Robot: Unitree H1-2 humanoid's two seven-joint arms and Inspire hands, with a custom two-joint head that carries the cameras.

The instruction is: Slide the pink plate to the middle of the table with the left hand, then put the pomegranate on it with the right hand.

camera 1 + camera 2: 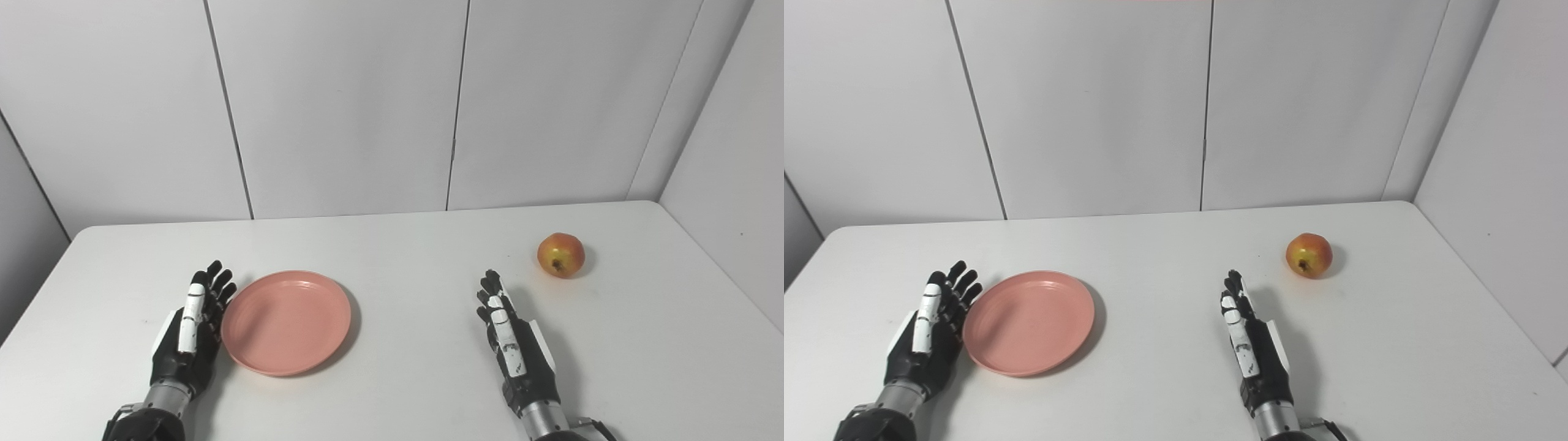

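The pink plate [286, 322] lies flat on the white tabletop [404, 245], left of the middle and toward the near edge. The left hand [190, 331] stands edge-on just beside the plate's left rim, palm turned toward it, fingers stretched out and slightly spread, holding nothing; whether the fingers actually touch the rim cannot be told. The pomegranate [560, 255], red with a yellow patch, sits on the right part of the tabletop, farther back than the plate. The right hand [511, 340] is also edge-on with fingers extended and empty, its fingertips pointing away from the robot. The pomegranate lies ahead of it and to its right, clearly apart from the fingertips.
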